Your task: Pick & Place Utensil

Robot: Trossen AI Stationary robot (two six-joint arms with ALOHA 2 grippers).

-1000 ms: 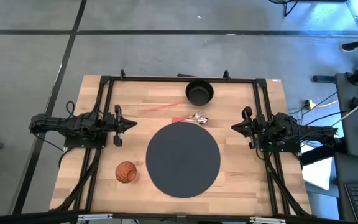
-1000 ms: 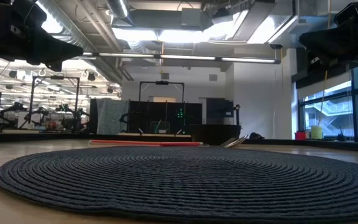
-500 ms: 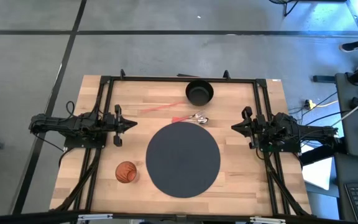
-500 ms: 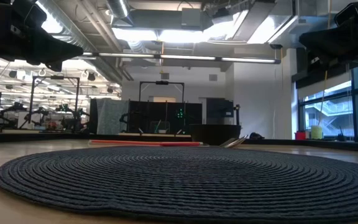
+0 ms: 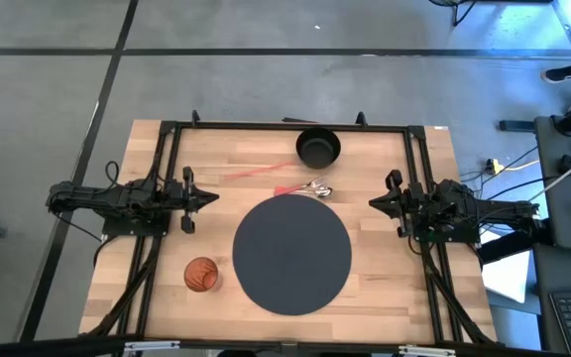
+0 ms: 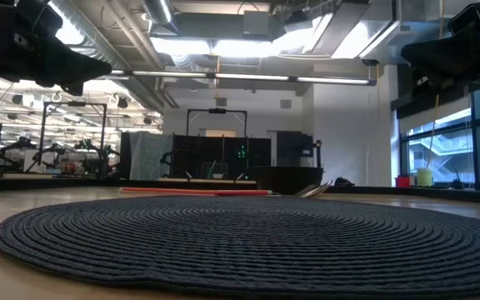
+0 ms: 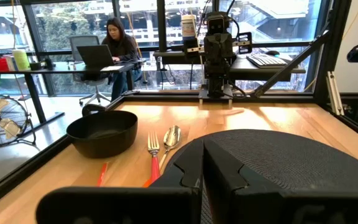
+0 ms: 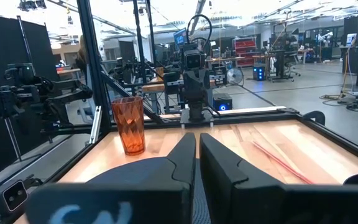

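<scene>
Overhead looks straight down; low skims the round mat [image 6: 248,237]; wrists face each other

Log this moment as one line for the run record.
left gripper shut, parked left | right gripper shut, parked right | fork and spoon untouched beside bowl

Dark woven mat [image 6: 248,237] foreground; black bowl [image 6: 287,179], utensils [image 6: 313,190] behind.

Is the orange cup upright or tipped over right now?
Upright. The right wrist view shows the orange cup standing on its base, mouth up, on the table; from above its round rim faces the camera beside the round mat.
</scene>
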